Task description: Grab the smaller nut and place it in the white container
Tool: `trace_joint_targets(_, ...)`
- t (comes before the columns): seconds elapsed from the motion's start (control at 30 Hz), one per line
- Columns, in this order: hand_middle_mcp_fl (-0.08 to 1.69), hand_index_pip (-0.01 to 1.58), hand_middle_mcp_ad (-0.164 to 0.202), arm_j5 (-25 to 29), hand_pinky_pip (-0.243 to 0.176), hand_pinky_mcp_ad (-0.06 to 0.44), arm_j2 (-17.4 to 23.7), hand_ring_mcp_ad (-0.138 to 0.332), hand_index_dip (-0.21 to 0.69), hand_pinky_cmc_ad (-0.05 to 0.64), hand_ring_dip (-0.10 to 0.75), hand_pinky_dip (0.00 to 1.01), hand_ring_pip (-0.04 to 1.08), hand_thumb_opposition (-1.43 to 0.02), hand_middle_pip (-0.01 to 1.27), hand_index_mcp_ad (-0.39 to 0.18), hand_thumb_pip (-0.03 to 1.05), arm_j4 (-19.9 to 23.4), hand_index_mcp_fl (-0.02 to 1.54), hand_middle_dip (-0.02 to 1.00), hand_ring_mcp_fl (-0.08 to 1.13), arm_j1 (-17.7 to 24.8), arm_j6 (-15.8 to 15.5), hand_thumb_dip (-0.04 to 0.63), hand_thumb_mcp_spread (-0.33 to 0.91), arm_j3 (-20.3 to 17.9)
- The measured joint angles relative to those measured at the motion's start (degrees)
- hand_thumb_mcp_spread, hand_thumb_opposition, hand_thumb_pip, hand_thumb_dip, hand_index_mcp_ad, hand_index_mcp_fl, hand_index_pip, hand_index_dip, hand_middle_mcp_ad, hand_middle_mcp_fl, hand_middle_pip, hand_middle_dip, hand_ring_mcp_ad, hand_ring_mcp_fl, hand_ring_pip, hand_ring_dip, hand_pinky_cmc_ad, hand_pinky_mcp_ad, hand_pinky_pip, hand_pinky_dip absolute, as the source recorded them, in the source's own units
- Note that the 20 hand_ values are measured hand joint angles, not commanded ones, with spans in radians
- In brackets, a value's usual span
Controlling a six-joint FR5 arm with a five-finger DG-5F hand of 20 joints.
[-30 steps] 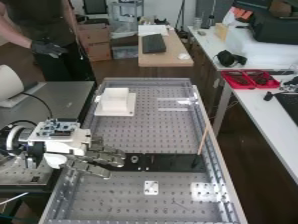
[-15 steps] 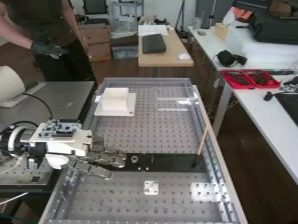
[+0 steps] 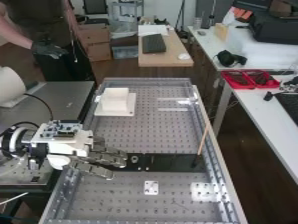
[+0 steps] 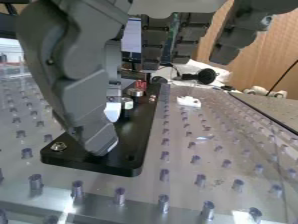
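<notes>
The hand (image 3: pixel 103 156) reaches in from the left in the high view, its fingers straight and spread low over the left end of the black bar (image 3: pixel 171 162). The bearing (image 3: pixel 134 159) stands on the bar just beyond the fingertips. In the wrist view the hand (image 4: pixel 78 95) is open, with its thumb down over the bar (image 4: pixel 136 145) and the other fingers apart from it. The smaller nut (image 4: pixel 58 146) lies on the bar, beyond the thumb tip and not held. Farther along is a round metal part (image 4: pixel 135 92). The white container (image 3: pixel 115 101) stands toward the bench's far left.
A thin wooden stick (image 3: pixel 203 140) leans at the bar's right end. Rows of short pegs (image 4: pixel 165 175) rise around the bar. A small white plate (image 3: pixel 151 188) lies on the bench below the bar. Raised metal rails (image 3: pixel 223 175) edge the bench.
The hand has shifted very slightly to the right over the bar in the high view. Its fingers keep their shape, and the bearing and container have not moved.
</notes>
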Motion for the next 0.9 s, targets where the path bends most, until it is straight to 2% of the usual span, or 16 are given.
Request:
trace_joint_targets(0.73, 0.08, 1.53, -0.021, 0.15, -0.042, 0.164, 0.06, 0.028, 0.173, 0.244, 0.099, 0.16, 0.11, -0.94, 0.14, -0.288, 0.66, 0.03, 0.23, 0.27, 0.00, 0.01, -0.05, 0.260, 0.46, -0.37)
trace_joint_targets(0.9, 0.08, 1.51, -0.021, 0.06, -0.042, 0.166, -0.01, 0.028, 0.173, 0.264, 0.099, 0.16, 0.11, -0.94, 0.14, -0.288, 0.66, 0.30, 0.26, 0.27, 0.00, 0.05, 0.03, 0.267, 0.46, -0.39)
